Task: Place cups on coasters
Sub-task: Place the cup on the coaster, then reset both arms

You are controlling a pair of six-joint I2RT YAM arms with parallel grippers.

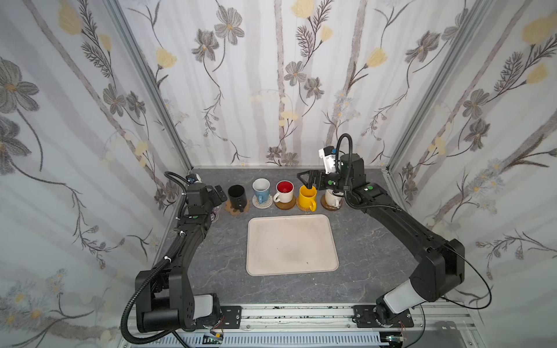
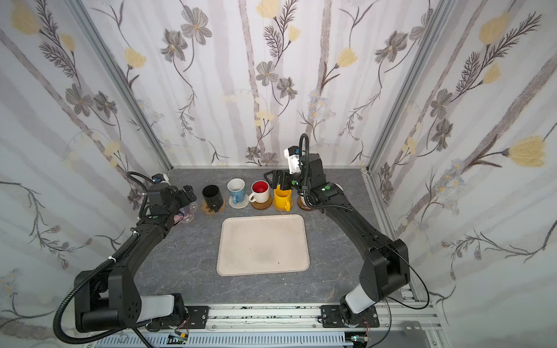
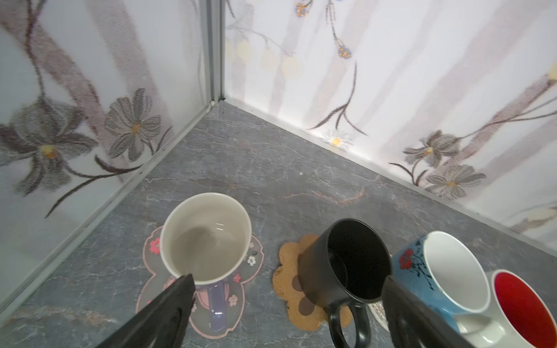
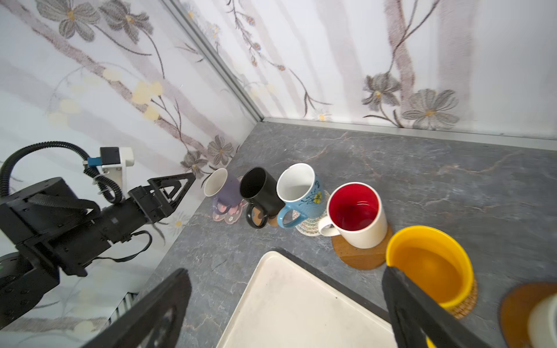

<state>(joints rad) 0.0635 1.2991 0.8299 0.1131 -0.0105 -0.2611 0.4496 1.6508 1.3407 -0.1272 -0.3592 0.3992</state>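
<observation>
1. Yellow mug (image 1: 307,197) is the one to watch; it stands upright on the woven rattan coaster (image 4: 467,304), 5th along the back row, with the right gripper (image 1: 304,180) high up and to the near side of it.
2. Right jaws are spread wide and grip nothing; both fingers (image 4: 416,307) are well above the mug's rim.
3. So the mug lies below and beyond the pincer, with its rim clear of the jaws.
4. Left gripper (image 1: 221,193), also wide and empty, hovers just above the near side of the lavender mug (image 3: 208,241) on the pink blossom coaster (image 3: 245,271); the handle points back at the pincer; whether a fingertip touches the rim I cannot tell.
5. Between them stand the black mug (image 1: 237,194) on the brown paw coaster (image 3: 289,289), the light blue mug (image 1: 261,189) and the white mug with red inside (image 1: 284,191), each on a mat; a cream-white mug (image 1: 331,199) sits half hidden by the right arm.
6. Beige tray (image 1: 291,244) is bare; 6 cups are seated, and a 7th I cannot find; this looks nearly done.
</observation>
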